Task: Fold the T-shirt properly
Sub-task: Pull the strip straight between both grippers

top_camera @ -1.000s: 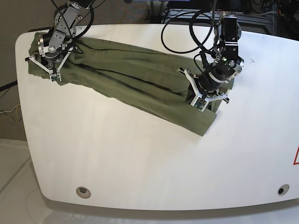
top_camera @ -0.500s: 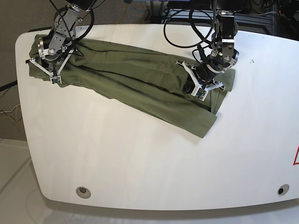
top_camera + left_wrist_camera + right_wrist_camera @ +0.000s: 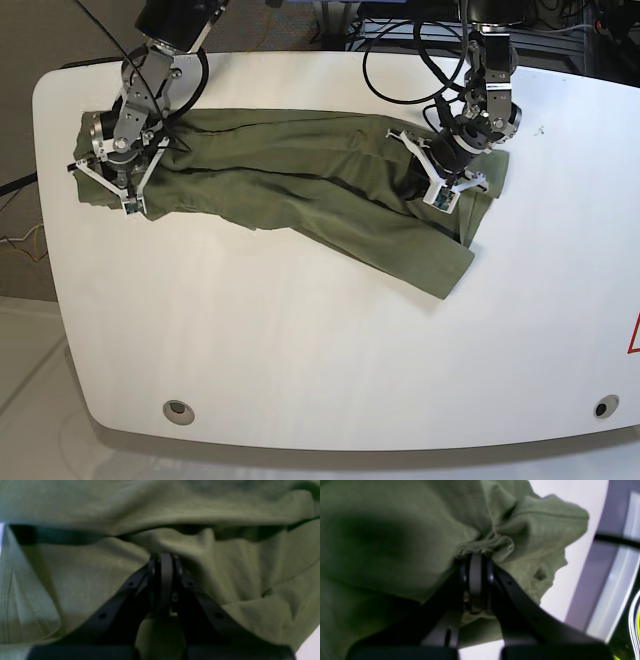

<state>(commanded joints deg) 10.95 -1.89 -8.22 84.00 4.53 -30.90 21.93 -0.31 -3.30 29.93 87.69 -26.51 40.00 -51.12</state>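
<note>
The olive-green T-shirt (image 3: 300, 190) lies bunched in a long band across the back of the white table (image 3: 300, 350), held at both ends. My left gripper (image 3: 443, 188) is at the band's right end, and a loose flap trails toward the front below it. In the left wrist view the left gripper (image 3: 162, 557) is shut on a fold of the T-shirt (image 3: 75, 585). My right gripper (image 3: 120, 192) holds the left end. The right wrist view shows the right gripper (image 3: 476, 556) shut on a gathered, stitched edge of the T-shirt (image 3: 382, 542).
Black cables (image 3: 400, 60) loop over the table's back edge behind the arms. Two round holes (image 3: 178, 408) (image 3: 601, 407) sit near the front edge. A red mark (image 3: 635, 335) lies at the right edge. The table's edge (image 3: 585, 585) runs close beside the right gripper.
Both grippers stayed shut on the shirt. The left gripper moved toward the back, the right gripper slid forward and inward, and the shirt's left end came in from the table's edge.
</note>
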